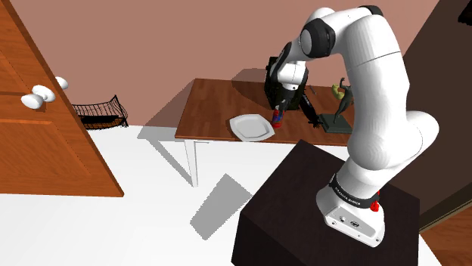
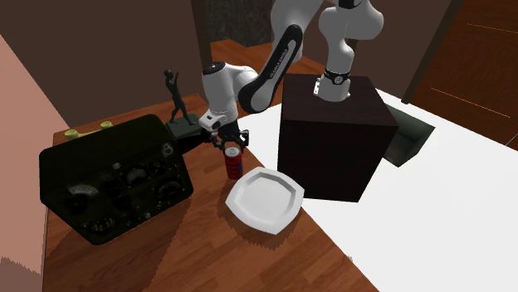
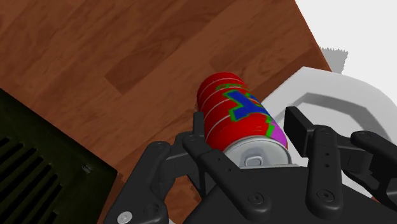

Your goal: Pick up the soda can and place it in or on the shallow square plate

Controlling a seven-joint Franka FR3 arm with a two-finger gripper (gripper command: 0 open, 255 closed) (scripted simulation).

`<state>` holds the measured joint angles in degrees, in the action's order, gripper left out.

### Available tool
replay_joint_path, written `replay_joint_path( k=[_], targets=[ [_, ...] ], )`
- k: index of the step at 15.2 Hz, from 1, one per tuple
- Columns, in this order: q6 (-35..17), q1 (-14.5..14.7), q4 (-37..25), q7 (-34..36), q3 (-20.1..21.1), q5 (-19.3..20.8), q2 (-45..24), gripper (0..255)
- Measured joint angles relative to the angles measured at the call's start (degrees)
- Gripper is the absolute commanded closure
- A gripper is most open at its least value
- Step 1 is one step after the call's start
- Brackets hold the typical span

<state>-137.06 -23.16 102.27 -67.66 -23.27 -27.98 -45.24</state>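
At the claw (image 3: 243,119), in the wrist view, we find the two black fingers (image 3: 308,137) open on either side of the soda can (image 3: 232,108) near its silver top, not yet closed on it. The can is red with a blue, green and magenta mark. It stands upright, and its base appears to rest on the brown wooden desk (image 3: 127,57), so we judge the lift not yet begun.

Handling notes:
- We expect the can to be light, with a thin wall that is stiff when full and dents easily when empty. Use moderate closing force.
- The painted wall looks smooth and probably slippery.
- The body is round, so the hold must run straight across its widest line. An off-centre pinch would squeeze it out sideways.
- A hold at the present height would leave most of the can hanging below the fingers. We advise raising it straight up and keeping it vertical during travel.

Just beside the can, in the middle of the second exterior view and toward the lower right of the can, lies the shallow white plate (image 2: 266,199), with a raised rim and cut corners. The transfer is short. We judge the flat centre to be the safe landing spot, since a base set on the rim would tip. A large black instrument case (image 2: 116,178) stands at the left of that frame, near the can. A dark statuette (image 2: 174,95) stands above it, at the upper left. The dark stand (image 2: 332,141) sits right of centre.
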Motion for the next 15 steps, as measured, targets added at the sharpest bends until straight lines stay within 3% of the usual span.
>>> replay_joint_path(
  k=[15],
  targets=[
    [6.4,2.6,1.9,2.3,-3.7,4.0,8.4,255]
  ],
)
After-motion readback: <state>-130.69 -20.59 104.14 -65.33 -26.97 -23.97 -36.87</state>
